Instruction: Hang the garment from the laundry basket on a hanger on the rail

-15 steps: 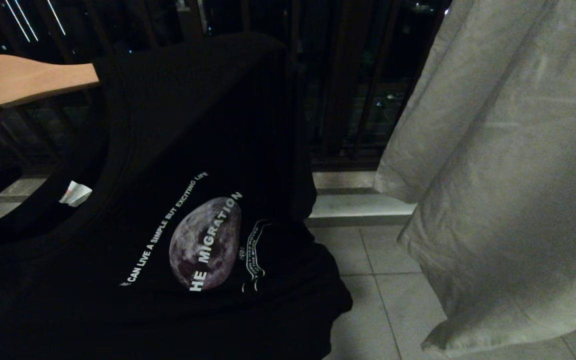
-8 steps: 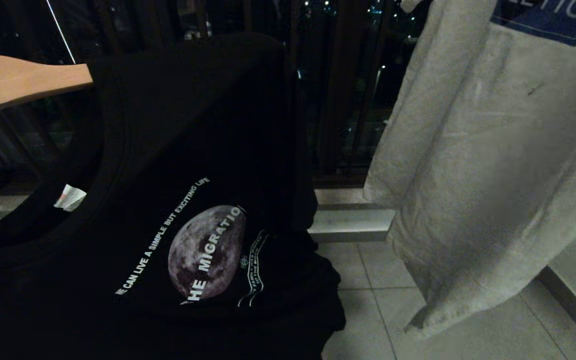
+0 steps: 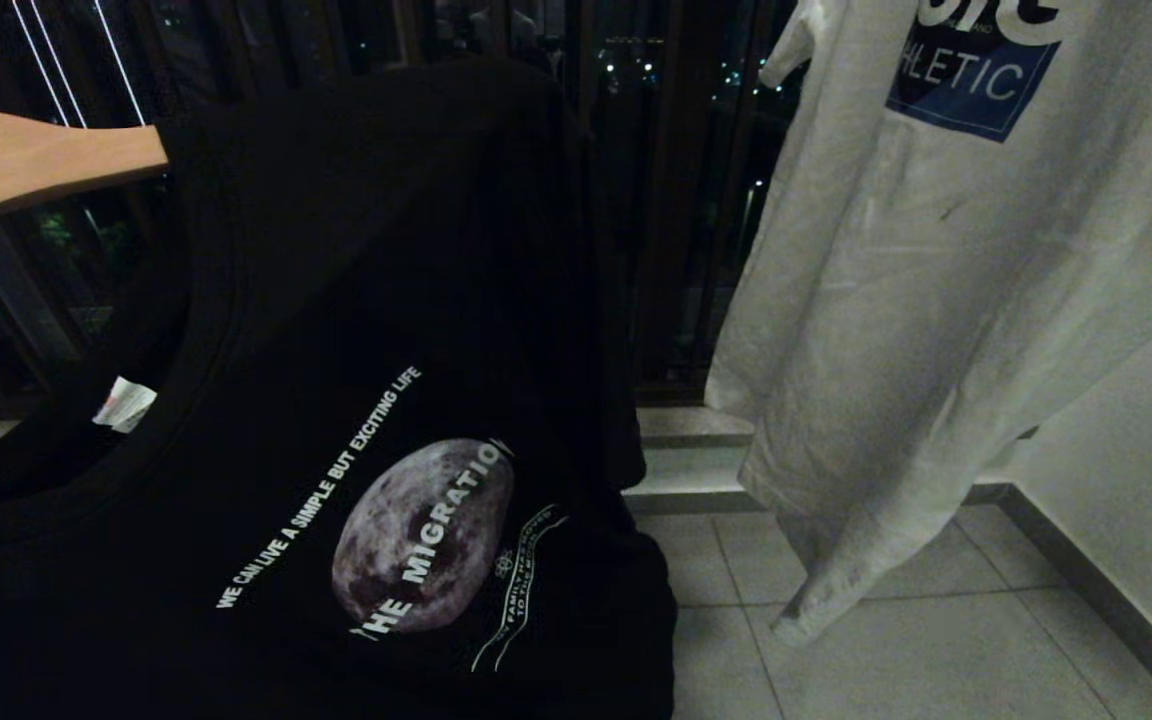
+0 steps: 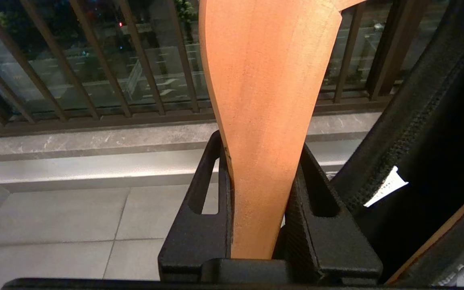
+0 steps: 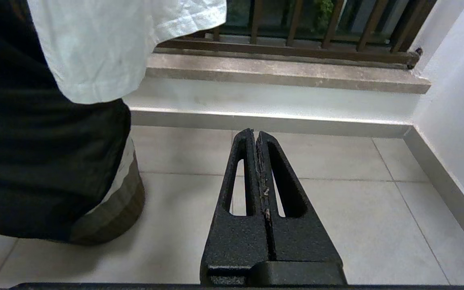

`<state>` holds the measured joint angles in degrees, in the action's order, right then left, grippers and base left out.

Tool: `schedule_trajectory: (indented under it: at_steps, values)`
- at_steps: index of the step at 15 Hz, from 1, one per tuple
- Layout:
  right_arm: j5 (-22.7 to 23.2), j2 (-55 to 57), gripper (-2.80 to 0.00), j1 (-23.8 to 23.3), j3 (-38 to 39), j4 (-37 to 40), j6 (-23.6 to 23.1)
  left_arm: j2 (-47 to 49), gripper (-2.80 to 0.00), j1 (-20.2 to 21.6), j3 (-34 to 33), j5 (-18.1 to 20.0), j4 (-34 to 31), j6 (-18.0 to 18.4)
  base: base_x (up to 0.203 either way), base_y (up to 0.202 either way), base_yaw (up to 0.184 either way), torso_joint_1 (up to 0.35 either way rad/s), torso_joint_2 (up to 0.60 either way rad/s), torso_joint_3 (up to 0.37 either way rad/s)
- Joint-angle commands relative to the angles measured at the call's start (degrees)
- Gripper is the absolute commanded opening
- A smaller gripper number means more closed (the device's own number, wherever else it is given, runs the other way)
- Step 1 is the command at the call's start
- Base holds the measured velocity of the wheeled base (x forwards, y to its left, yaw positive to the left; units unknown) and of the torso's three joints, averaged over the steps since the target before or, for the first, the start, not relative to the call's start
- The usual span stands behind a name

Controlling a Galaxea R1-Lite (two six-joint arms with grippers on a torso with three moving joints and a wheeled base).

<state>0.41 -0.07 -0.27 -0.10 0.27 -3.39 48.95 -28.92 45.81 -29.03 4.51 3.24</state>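
Black moon-print T-shirt (image 3: 356,420) on wooden hanger (image 4: 268,100)

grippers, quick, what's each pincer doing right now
Left pincer: closed on the wooden hanger that carries the black t-shirt.
Right pincer: shut, holding nothing, low over the tiled floor.

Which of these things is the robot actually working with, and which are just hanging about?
In the job:
- black T-shirt, draped on the hanger
- wooden hanger, clamped in the left gripper

Just there:
- white T-shirt, already hanging
- balcony railing
- right gripper, shut and idle
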Motion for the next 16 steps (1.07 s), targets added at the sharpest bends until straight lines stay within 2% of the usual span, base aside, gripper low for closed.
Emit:
schedule_trajectory:
  at_steps: [1,10,13,16]
  values:
    - [0.0,0.0,-2.80,0.0,0.1,-0.1,0.0,0.0,-2.80,-0.1,0.0,-0.2,0.1,0.0,0.000,0.000,0.000,0.002,0.00,0.026]
    - [0.0,0.0,-2.80,0.0,0.1,-0.2,0.1,-0.2,-2.80,-0.1,0.2,-0.1,0.1,0.2,0.000,0.000,0.000,0.000,0.00,0.000]
    - [0.0,0.0,-2.80,0.0,0.1,-0.2,0.1,-0.5,-2.80,-0.1,0.3,-0.1,0.1,0.2,0.000,0.000,0.000,-0.018,-0.14,-0.258]
    - [0.0,0.0,-2.80,0.0,0.1,-0.3,0.1,-0.6,-2.80,0.0,0.6,-0.2,0.1,0.3,0.000,0.000,0.000,0.014,-0.45,-0.386]
